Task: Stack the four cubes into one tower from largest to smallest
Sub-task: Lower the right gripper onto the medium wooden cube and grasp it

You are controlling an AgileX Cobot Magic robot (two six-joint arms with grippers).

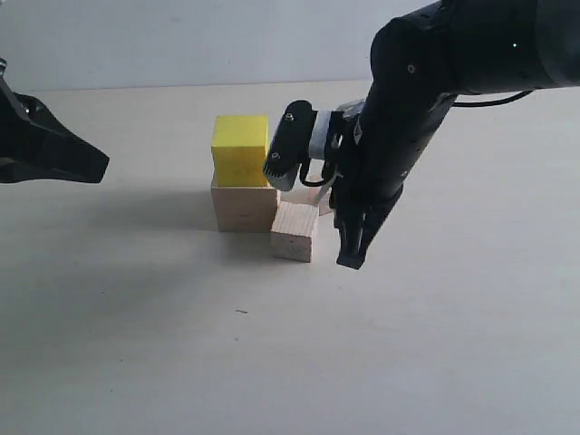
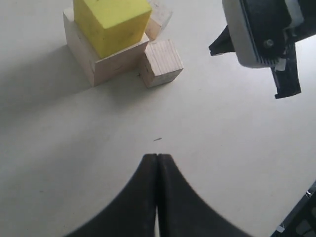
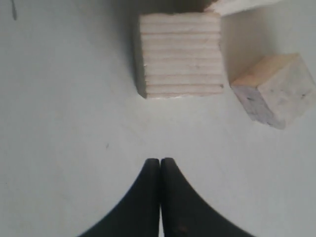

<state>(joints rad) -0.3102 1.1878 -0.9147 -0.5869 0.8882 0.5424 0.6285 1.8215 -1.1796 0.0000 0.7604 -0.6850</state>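
The bright yellow cube (image 1: 240, 149) (image 2: 111, 23) rests on the large pale wooden cube (image 1: 243, 207) (image 2: 86, 52), forming a two-cube tower at the table's middle. The medium wooden cube (image 1: 295, 231) (image 2: 161, 63) (image 3: 179, 53) lies on the table just right of that stack. Behind it, the small wooden cube (image 1: 311, 194) (image 2: 159, 17) (image 3: 274, 89) is partly hidden by the right arm. My right gripper (image 1: 352, 261) (image 3: 160, 160) hangs shut and empty, just right of the medium cube. At the far left, my left gripper (image 1: 101, 166) (image 2: 157, 155) is shut and empty.
The cubes stand on a plain pale table (image 1: 272, 344) with a white wall behind. A small dark speck (image 1: 241, 312) (image 2: 157, 139) lies on the table in front of the cubes. The right arm's wrist camera (image 1: 288, 145) hangs beside the yellow cube.
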